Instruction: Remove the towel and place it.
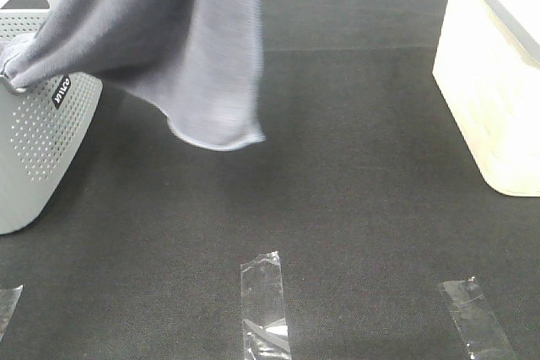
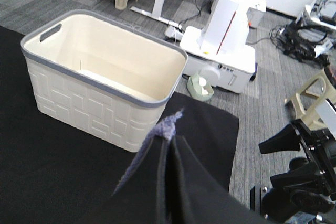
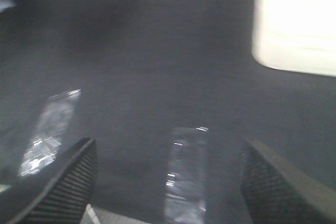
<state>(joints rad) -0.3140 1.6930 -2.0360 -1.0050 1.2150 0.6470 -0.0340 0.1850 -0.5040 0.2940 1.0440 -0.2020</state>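
Slate terry towel (image 1: 169,31) hangs pinched in the left tool (image 2: 169,142).
Its hemmed corner droops beside a perforated grey basket (image 1: 38,141), and a fuzzy tuft pokes past the clamped tips. The right tool (image 3: 170,182) gapes empty over the woven tabletop (image 1: 363,174). A cream block-patterned tub (image 2: 89,108) sits beyond the left tool.

On the left gripper (image 2: 169,142), two long black fingers (image 2: 181,182), smooth and matte, narrowing to thin tips; a paler grey line runs along an inner edge. On the right gripper (image 3: 168,182), two black fingers (image 3: 65,182), wedge-shaped and broad at the base, inner faces covered in a fine diamond-grid texture; picture blurred, finer detail lost. Left wrist view also catches a black arm part (image 2: 299,174): blocky, angular housings stacked together, two pointed wedge pieces jutting out, a glint of bare metal low down.
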